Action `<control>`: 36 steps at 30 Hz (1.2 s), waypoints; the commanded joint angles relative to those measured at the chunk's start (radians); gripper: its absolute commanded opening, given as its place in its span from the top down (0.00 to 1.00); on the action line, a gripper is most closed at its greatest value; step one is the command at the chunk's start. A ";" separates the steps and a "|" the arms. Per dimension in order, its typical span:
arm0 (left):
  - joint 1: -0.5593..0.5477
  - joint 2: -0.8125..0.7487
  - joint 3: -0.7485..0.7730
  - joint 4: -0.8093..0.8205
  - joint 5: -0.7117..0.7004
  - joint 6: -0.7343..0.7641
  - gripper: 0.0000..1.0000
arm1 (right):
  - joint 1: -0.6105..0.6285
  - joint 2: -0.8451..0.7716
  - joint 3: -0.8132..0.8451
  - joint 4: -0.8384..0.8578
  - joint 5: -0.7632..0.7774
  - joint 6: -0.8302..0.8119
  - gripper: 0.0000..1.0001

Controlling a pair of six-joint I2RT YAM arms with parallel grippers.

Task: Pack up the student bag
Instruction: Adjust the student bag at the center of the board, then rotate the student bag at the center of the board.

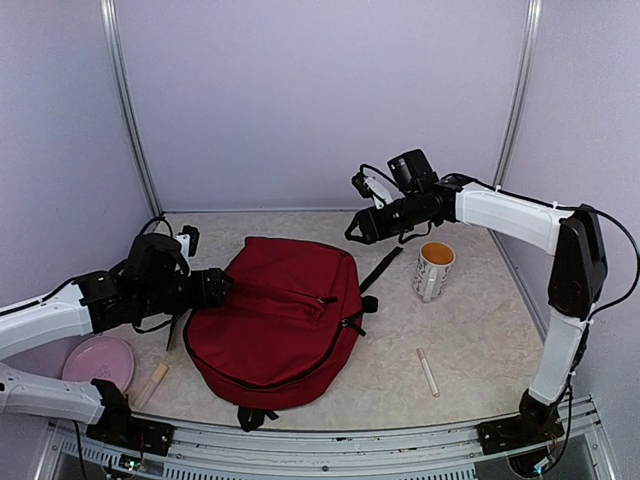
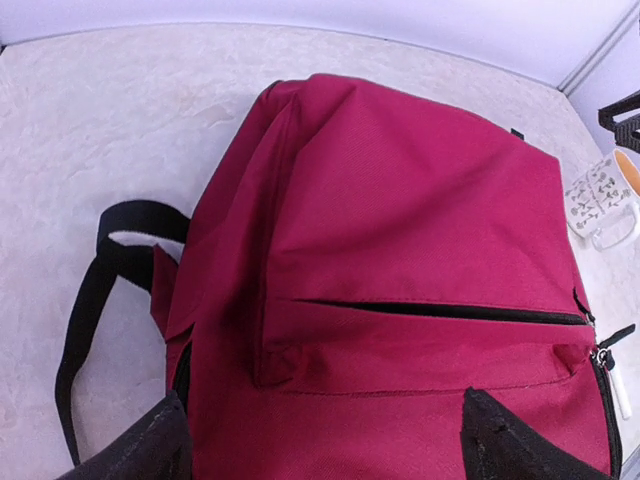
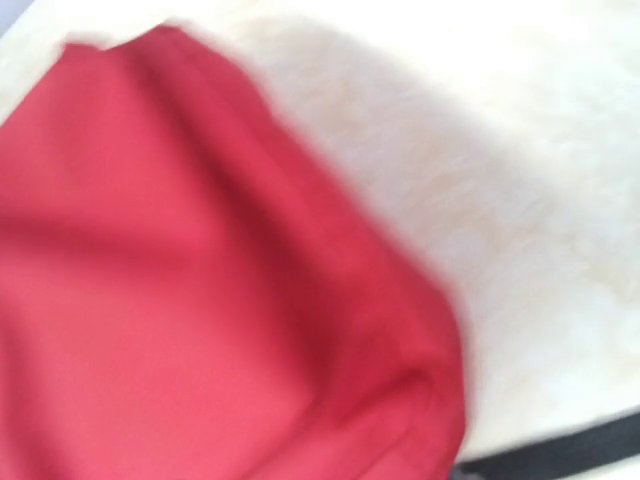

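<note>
Top external view, nearest first: along the near part of the bench (image 1: 480, 330) lie a pink plate (image 1: 97, 362), a small tan stick (image 1: 155, 380) and a white pen (image 1: 428, 372). Just beyond them the student bag (image 1: 280, 320) lies flat in mid-bench with its front pocket (image 2: 420, 340) facing up and its zips apparently closed. The left gripper (image 1: 222, 288) hovers above the bag's left part, and the left wrist view shows its fingers (image 2: 150, 450) spread wide apart over the red cloth. Further back stands a patterned mug (image 1: 433, 270). Farthest, the right gripper (image 1: 352, 232) hovers above the bag's far right corner. Its own view is blurred, but its fingers are apart. The bag looks soft, limp and light, and would likely sag when lifted. The main zip pull (image 2: 601, 358) or a black strap (image 2: 90, 300) seems the surest place to take hold
</note>
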 commanded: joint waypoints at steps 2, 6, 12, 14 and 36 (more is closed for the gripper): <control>0.011 -0.021 -0.089 -0.125 -0.040 -0.276 0.02 | -0.030 0.181 0.143 0.055 -0.064 -0.003 0.21; 0.036 -0.016 -0.181 -0.033 0.015 -0.352 0.01 | -0.027 0.289 0.202 0.052 -0.182 -0.016 0.18; 0.050 0.044 -0.227 0.100 0.044 -0.265 0.16 | -0.024 0.246 0.071 0.122 -0.305 -0.031 0.57; 0.064 0.055 -0.223 0.174 0.074 -0.215 0.51 | -0.024 0.197 0.000 0.144 -0.303 -0.034 0.74; 0.253 0.732 0.548 0.347 0.243 0.277 0.64 | 0.236 -0.258 -0.499 0.247 -0.241 0.143 1.00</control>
